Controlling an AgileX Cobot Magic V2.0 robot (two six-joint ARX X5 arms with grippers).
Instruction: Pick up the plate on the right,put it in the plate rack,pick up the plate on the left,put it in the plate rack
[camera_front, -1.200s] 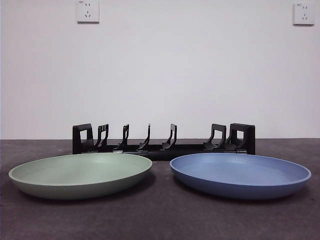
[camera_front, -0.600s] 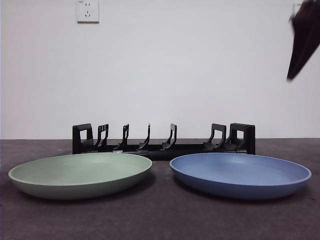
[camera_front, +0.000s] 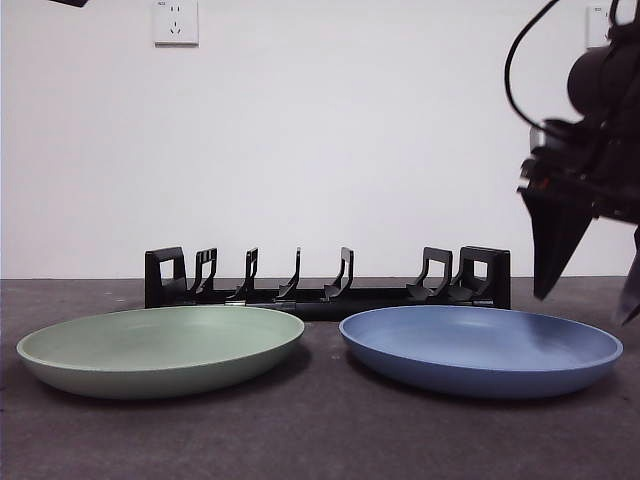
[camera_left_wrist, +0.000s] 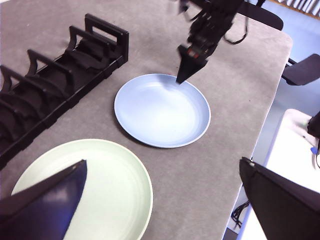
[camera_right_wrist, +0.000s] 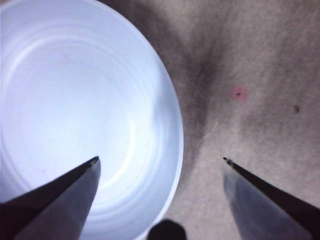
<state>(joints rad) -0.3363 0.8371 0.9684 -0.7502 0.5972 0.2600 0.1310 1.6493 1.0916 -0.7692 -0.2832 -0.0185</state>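
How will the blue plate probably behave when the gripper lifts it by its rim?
The blue plate looks rigid, so it should keep its shape. Its smooth, shallow rim may slip between the right gripper's open jaws. Held at one edge, it will probably tilt.

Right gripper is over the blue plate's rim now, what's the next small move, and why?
Probably lower the right gripper straight down. Its jaws are open and straddle the blue plate rim, one over the plate, one over the table, and in the front view its tips hang above the rim. Then close.
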